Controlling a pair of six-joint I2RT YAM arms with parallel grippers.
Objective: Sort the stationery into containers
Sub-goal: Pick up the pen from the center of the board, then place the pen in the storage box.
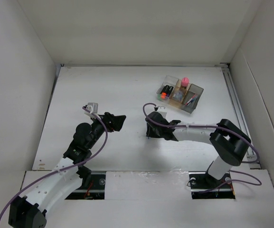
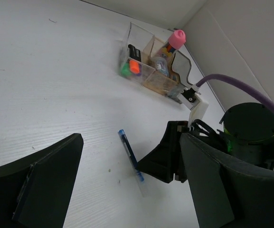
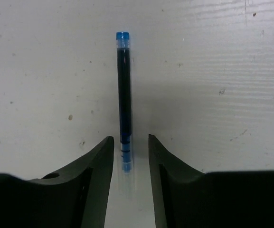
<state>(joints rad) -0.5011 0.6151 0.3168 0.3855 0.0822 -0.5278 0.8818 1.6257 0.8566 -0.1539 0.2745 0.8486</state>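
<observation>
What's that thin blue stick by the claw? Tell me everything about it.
A thin blue pen, see-through plastic by the look, dark ink inside, a brighter blue far end and a clear near tip. It lies flat on the white table, its near end inside the open right claw, seemingly untouched.

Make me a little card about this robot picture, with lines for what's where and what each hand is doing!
Loose item: blue pen, lying flat on the white table
Right gripper: open, one finger on each side of the pen, not gripping it
Left gripper: open, empty, off to the side
Containers: row of three boxes at the far right: clear, tan, dark grey
Already sorted: markers in the clear one, pink-capped bottle in the tan one, thin pens in the dark one
</observation>
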